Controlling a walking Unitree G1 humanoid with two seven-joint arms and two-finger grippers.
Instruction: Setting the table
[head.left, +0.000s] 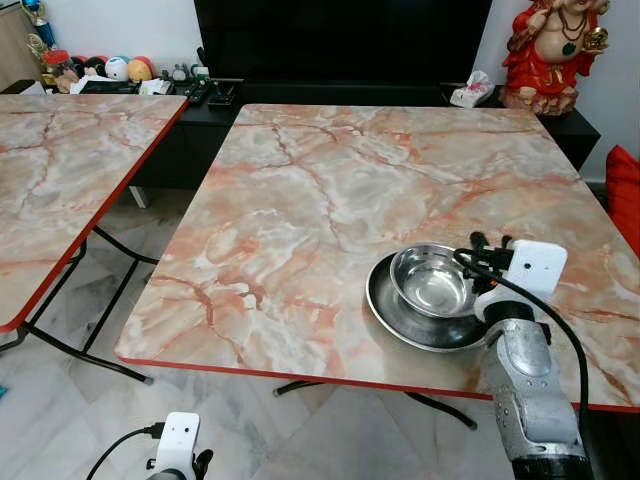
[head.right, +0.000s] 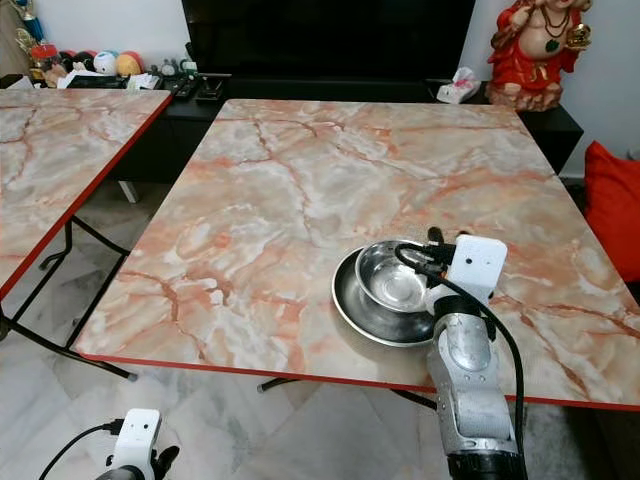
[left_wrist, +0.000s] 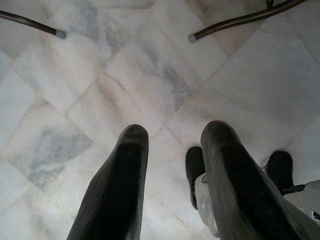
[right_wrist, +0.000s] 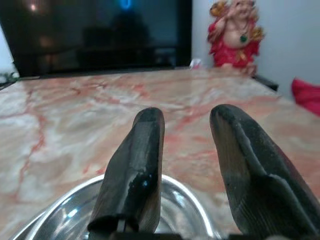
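Note:
A steel bowl (head.left: 432, 280) rests inside a shallow steel plate (head.left: 400, 318) near the front right of the marble table (head.left: 300, 200). My right gripper (head.left: 490, 246) hovers at the bowl's right rim, open. In the right wrist view its fingers (right_wrist: 140, 150) spread above the bowl (right_wrist: 65, 220), one over the inside and one past the rim, holding nothing. My left gripper (left_wrist: 175, 135) hangs low over the tiled floor, open and empty.
A second marble table (head.left: 60, 170) stands to the left across a floor gap. Behind are a black TV console (head.left: 340, 95), a red statue (head.left: 550, 50) and a tissue pack (head.left: 470, 92). A red cushion (head.left: 625, 190) lies at the right edge.

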